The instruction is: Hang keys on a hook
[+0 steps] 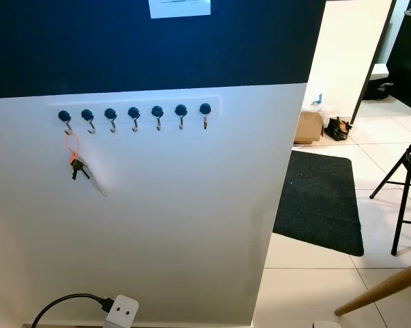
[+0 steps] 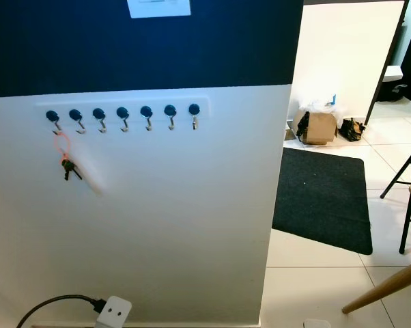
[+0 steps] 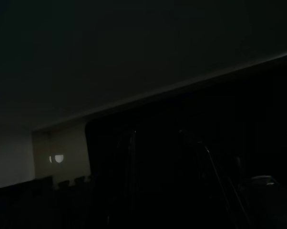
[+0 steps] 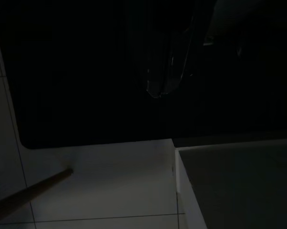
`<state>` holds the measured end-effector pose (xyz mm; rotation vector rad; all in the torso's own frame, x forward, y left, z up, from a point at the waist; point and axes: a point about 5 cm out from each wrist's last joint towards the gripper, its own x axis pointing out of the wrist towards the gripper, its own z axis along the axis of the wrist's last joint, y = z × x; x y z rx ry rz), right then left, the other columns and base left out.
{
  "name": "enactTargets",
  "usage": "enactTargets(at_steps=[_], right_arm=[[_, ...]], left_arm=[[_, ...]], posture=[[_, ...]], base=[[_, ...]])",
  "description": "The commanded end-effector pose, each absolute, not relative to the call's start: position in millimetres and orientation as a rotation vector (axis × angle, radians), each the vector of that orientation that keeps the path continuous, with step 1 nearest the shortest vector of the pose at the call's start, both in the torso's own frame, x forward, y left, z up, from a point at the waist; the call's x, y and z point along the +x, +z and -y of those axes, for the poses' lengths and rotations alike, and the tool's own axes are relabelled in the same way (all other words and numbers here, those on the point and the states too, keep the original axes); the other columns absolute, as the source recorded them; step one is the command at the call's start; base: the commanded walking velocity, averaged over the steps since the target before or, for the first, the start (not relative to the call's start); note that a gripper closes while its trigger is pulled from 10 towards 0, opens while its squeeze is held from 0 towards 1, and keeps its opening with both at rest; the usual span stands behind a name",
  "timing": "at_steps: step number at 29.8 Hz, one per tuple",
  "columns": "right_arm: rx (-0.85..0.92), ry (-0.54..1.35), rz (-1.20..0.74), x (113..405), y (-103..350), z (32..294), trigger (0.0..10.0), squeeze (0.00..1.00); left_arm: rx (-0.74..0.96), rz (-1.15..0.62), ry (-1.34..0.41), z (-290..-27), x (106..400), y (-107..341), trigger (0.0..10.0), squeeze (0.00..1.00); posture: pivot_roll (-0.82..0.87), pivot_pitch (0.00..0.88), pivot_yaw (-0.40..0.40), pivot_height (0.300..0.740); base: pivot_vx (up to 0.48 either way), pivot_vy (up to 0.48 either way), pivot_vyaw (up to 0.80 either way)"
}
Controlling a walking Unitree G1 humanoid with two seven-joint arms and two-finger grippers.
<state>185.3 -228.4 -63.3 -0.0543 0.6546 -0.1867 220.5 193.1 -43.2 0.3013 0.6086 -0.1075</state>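
A white rail (image 1: 134, 109) on the white wall carries several blue-knobbed metal hooks in a row. From the leftmost hook (image 1: 65, 118) hangs an orange loop (image 1: 71, 145), and a small bunch of dark keys (image 1: 77, 168) dangles from it against the wall. The other hooks are bare. Both arms hang idle low down. The right gripper (image 4: 165, 88) shows dimly in the dark right wrist view above pale floor tiles. The left wrist view is almost black.
The wall ends at a corner (image 1: 270, 205) on the right. Beyond it lie a black floor mat (image 1: 321, 198), a cardboard box (image 1: 308, 126), a black folding chair (image 1: 410, 171) and a slanting wooden leg (image 1: 383, 287). A white plug adapter (image 1: 121, 311) with a black cable sits at the wall's foot.
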Motion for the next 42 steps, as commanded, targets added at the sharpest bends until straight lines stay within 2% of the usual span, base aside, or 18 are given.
enactTargets(at_steps=[1,42], right_arm=[[-0.048,-0.180,-0.662,182.3,-65.8,223.6,10.0,0.00],[-0.055,-0.171,-0.674,181.9,-66.8,223.1,10.0,0.00]], left_arm=[[0.303,-0.632,-0.109,-193.4,214.6,-48.1,10.0,0.00],[0.327,-0.631,-0.121,-193.3,217.0,-48.6,10.0,0.00]], posture=[[0.01,0.105,0.090,0.740],[0.02,0.095,0.087,0.740]], base=[[0.000,0.000,0.00],[0.000,0.000,0.00]])
